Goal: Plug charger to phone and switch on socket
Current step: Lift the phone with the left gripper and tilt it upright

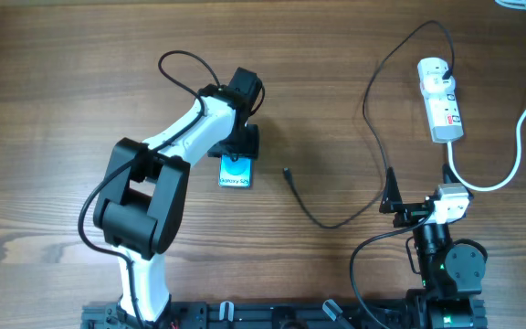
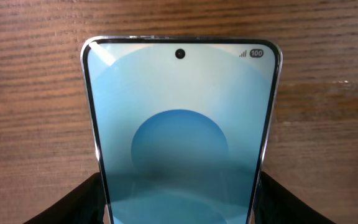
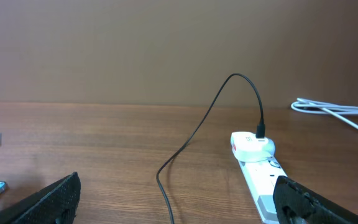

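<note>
The phone (image 1: 235,174) lies flat on the wooden table left of centre, teal screen up, white band toward me. My left gripper (image 1: 239,144) is shut on it from the far side. In the left wrist view the phone (image 2: 179,124) fills the frame, and both dark fingers (image 2: 79,205) press its long edges. The charger (image 1: 365,105) is a thin black cable running from the socket (image 1: 440,100) at the back right in a long curl to its free tip (image 1: 287,172), which lies on the table right of the phone. My right gripper (image 3: 176,186) stands wide open above the cable (image 3: 158,177), holding nothing.
A thick white cord (image 1: 519,137) loops from the socket along the right edge. In the right wrist view a white adapter (image 3: 252,144) sits plugged in the socket (image 3: 263,180), with the cord (image 3: 334,112) behind it. My right gripper (image 1: 418,194) hovers near the front right.
</note>
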You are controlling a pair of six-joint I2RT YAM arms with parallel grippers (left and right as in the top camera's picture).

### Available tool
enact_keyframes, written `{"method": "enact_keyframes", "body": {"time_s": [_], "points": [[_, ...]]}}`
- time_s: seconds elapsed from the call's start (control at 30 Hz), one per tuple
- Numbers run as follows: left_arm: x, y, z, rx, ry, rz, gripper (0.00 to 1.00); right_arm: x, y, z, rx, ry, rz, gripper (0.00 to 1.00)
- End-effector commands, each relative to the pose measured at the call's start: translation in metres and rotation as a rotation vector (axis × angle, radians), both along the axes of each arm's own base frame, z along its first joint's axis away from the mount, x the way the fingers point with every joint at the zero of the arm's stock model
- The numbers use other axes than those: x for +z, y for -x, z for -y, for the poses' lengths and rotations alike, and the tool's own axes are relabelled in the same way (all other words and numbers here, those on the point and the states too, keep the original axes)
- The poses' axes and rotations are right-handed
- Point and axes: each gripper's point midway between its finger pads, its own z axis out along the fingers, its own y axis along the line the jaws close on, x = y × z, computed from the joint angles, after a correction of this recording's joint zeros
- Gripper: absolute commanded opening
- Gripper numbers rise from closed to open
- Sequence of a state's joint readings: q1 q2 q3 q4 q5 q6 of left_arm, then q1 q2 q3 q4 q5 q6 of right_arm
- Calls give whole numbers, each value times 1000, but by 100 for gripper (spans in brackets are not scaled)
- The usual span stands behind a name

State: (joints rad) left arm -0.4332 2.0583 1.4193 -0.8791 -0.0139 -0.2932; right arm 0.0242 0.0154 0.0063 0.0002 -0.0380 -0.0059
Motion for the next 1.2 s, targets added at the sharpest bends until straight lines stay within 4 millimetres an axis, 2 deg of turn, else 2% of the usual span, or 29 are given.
{"method": "enact_keyframes", "body": {"time_s": [0.0, 0.2, 0.4, 0.57, 1.07, 1.17], "points": [[19, -12, 13, 49, 37, 14, 57, 2, 1, -2, 11, 13, 12, 100], [38, -17, 16, 55, 38, 14, 56, 2, 1, -2, 11, 13, 12, 100], [47, -7, 17, 73, 48, -38, 56, 2, 1, -2, 11, 13, 12, 100], [49, 3, 23, 72, 83, -90, 56, 2, 1, -2, 12, 13, 12, 100], [52, 28, 22, 106, 89, -204, 54, 2, 1, -2, 11, 14, 12, 100], [54, 34, 29, 109, 132, -238, 54, 2, 1, -2, 11, 13, 12, 100]]}}
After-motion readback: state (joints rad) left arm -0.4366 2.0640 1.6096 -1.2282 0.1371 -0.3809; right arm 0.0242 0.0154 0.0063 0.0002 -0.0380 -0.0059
